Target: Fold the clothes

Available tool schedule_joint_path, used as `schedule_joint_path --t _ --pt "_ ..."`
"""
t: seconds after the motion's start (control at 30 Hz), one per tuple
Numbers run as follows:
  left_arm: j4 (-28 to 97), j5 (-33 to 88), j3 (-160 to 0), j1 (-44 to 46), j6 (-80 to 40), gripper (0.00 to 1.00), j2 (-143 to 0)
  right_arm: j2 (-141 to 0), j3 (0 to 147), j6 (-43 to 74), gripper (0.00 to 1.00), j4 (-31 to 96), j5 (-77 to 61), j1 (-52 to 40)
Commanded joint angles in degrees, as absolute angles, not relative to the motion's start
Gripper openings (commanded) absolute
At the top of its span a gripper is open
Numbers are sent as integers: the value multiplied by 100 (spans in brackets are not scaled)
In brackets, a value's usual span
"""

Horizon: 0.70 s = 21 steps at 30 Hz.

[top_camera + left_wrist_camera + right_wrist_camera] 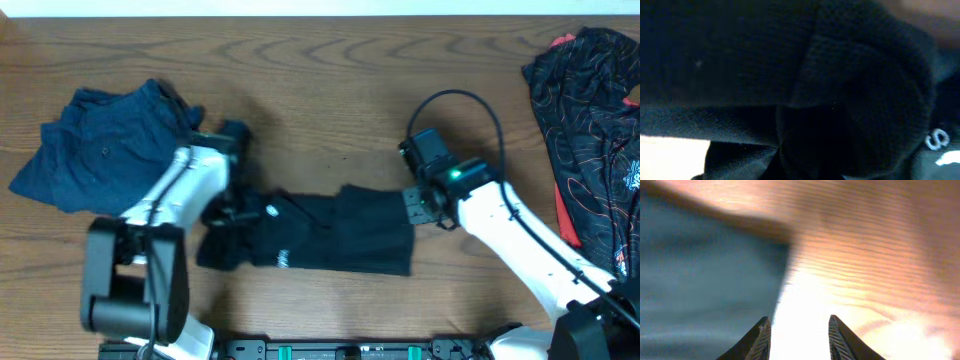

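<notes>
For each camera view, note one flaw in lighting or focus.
Overhead: evenly lit and sharp except for the blurred left arm, though the black shirt shows little detail. Left wrist: underexposed, its fabric filling the frame. Right wrist: blurred, with glare bleaching the table.

Overhead cam straight down on table (330, 90); wrist cams v. close, both on shirt (340, 235).
</notes>
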State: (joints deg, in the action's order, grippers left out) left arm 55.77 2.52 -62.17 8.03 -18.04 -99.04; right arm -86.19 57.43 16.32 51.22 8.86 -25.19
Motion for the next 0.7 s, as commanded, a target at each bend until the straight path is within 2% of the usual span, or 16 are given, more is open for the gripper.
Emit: schedule_joint_path --t 0.0,0.13,0.3,0.67 --pt "5647 -250 -6764 296 -1758 6 -9522 -8584 5806 1778 36 5177 1090 -2198" --pt "5784 -117 -7146 38 -1756 7 -9369 -8606 5804 1247 35 5188 773 -2102" --pt "6029 370 -7266 274 -1756 7 -9242 -8873 5791 1107 34 5113 161 -2106" --pt "6267 425 -7266 1874 -1763 8 -9238 -9577 5778 1107 33 4847 -156 -2255"
